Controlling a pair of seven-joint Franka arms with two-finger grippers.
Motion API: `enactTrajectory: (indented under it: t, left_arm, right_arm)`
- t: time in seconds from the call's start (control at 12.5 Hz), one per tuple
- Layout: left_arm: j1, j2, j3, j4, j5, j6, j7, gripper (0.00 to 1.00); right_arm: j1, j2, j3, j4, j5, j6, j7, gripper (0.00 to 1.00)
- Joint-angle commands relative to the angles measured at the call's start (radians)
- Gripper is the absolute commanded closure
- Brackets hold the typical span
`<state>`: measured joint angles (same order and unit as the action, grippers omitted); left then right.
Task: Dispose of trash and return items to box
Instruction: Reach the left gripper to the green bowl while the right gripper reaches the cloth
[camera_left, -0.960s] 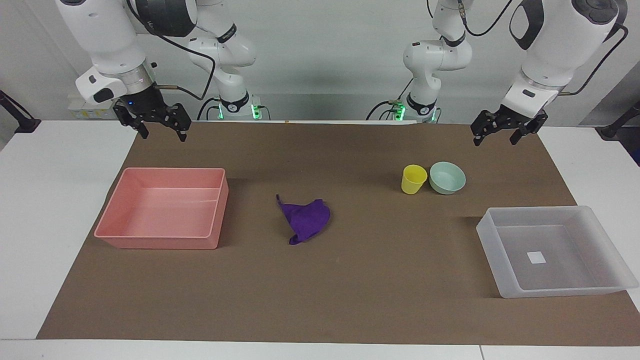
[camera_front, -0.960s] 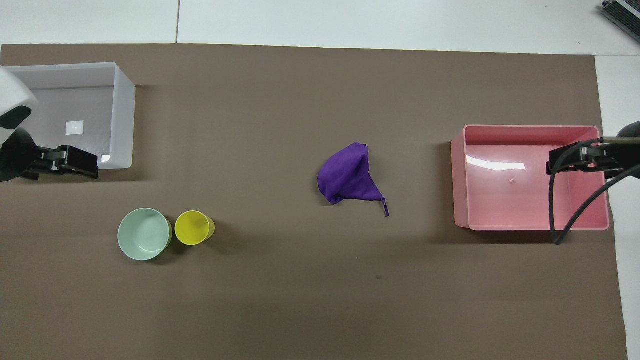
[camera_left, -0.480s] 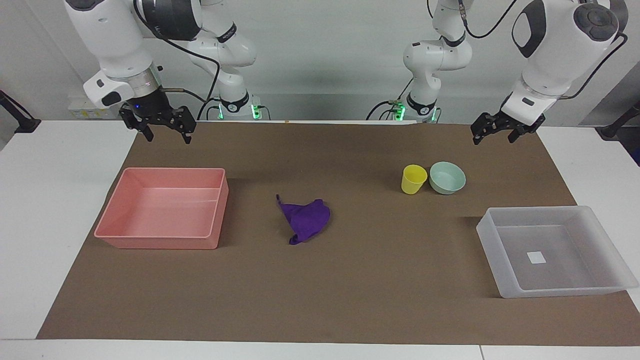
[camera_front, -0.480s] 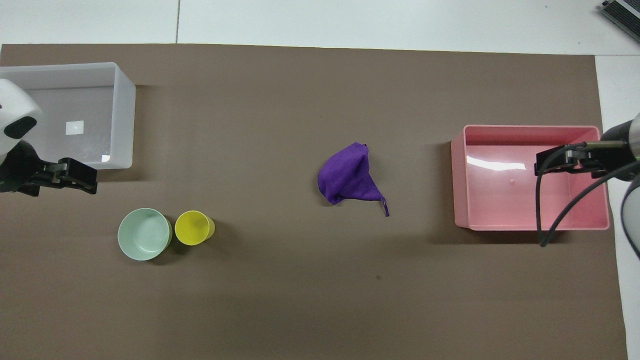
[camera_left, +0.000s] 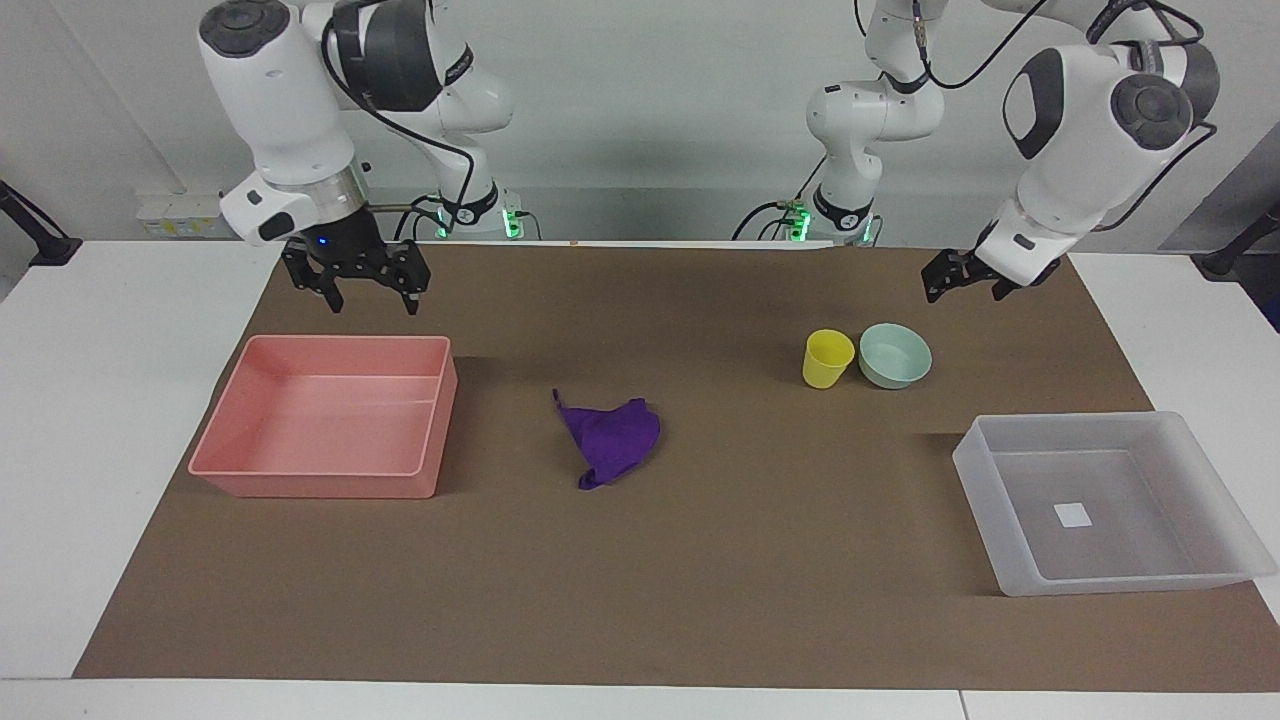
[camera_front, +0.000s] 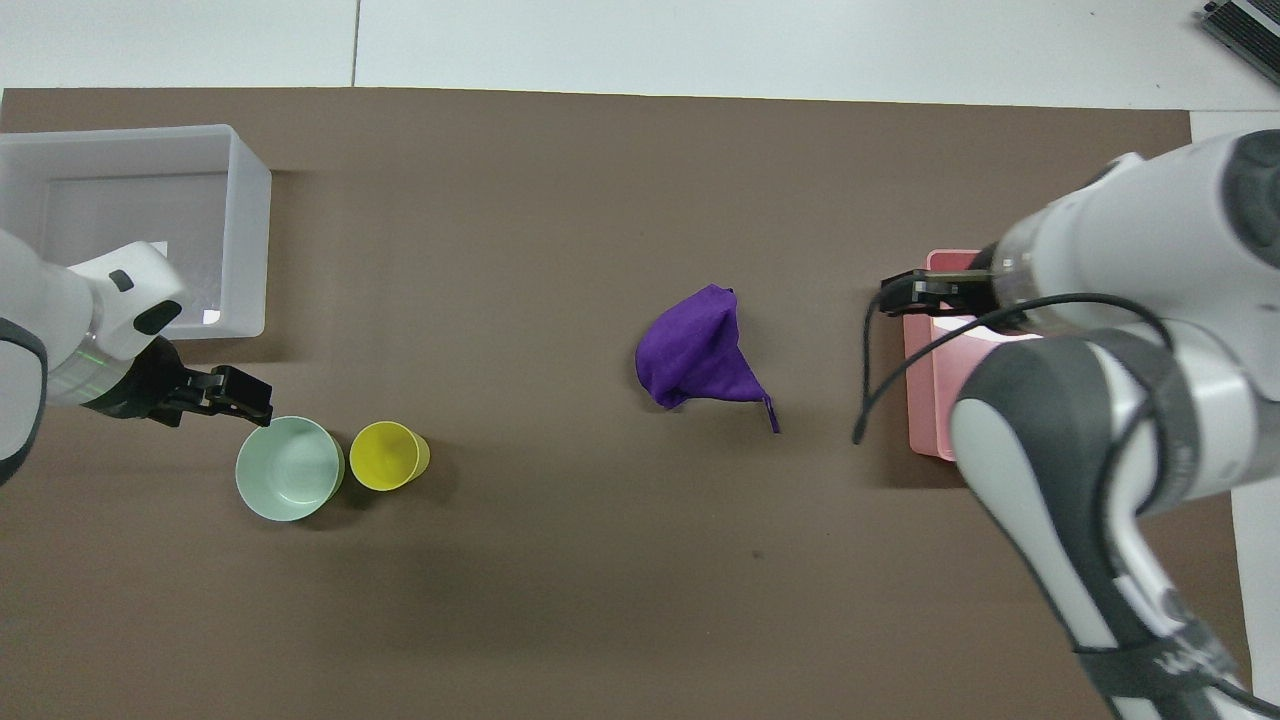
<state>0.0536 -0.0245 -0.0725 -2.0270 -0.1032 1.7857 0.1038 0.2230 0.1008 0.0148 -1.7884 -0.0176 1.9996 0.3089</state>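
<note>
The purple cloth (camera_left: 612, 437) (camera_front: 700, 350) lies crumpled in the middle of the brown mat. The yellow cup (camera_left: 827, 358) (camera_front: 388, 456) stands upright beside the mint-green bowl (camera_left: 895, 355) (camera_front: 289, 468), toward the left arm's end. The translucent box (camera_left: 1068, 419) (camera_front: 250, 230) sits farther from the robots than both, with only its white sticker inside. My left gripper (camera_left: 962, 292) (camera_front: 245, 395) is open and empty, raised by the bowl's rim. My right gripper (camera_left: 372, 303) (camera_front: 900, 295) is open and empty, raised over the pink tray's edge.
A pink rectangular tray (camera_left: 320, 487) (camera_front: 925, 400) with nothing in it sits toward the right arm's end; the right arm covers most of it in the overhead view. The brown mat (camera_left: 760, 560) covers the white table.
Both grippers have moved in toward the middle of the table: the left one toward the bowl, the right one across the pink tray toward the cloth. No object has moved.
</note>
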Motion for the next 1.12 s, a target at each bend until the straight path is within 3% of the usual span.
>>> enactTrajectory:
  t: [0.0,0.16,0.4,0.48,0.72,0.8,0.96,1.04]
  left_arm:
    - [0.077,-0.035,-0.003,-0.159,-0.041,0.145,0.148,0.00]
    - [0.092,-0.026,-0.003,-0.235,-0.041,0.236,0.181,0.00]
    - [0.086,-0.022,-0.003,-0.305,-0.041,0.294,0.182,0.00]
    - [0.083,-0.009,-0.003,-0.308,-0.041,0.299,0.182,0.08]
    - [0.083,0.055,-0.003,-0.302,-0.041,0.336,0.182,0.62]
    - [0.083,0.069,-0.003,-0.292,-0.041,0.336,0.182,0.79]
    - [0.092,0.093,-0.003,-0.271,-0.041,0.321,0.180,1.00]
    - [0.094,0.095,-0.001,-0.227,-0.041,0.267,0.180,1.00]
  right_arm:
    - [0.067,0.097,0.001,0.004,0.010,0.134,0.053,0.00]
    - [0.120,0.169,0.004,0.004,0.086,0.253,0.084,0.00]
    - [0.182,0.261,0.005,0.001,0.094,0.371,0.110,0.00]
    - [0.193,0.282,0.005,-0.006,0.093,0.401,0.114,0.00]
    - [0.228,0.321,0.004,-0.052,0.090,0.487,0.160,0.00]
    - [0.228,0.316,0.004,-0.075,0.078,0.499,0.154,0.08]
    - [0.226,0.315,0.004,-0.089,0.077,0.495,0.162,0.89]
    - [0.228,0.313,0.002,-0.089,0.077,0.481,0.180,1.00]
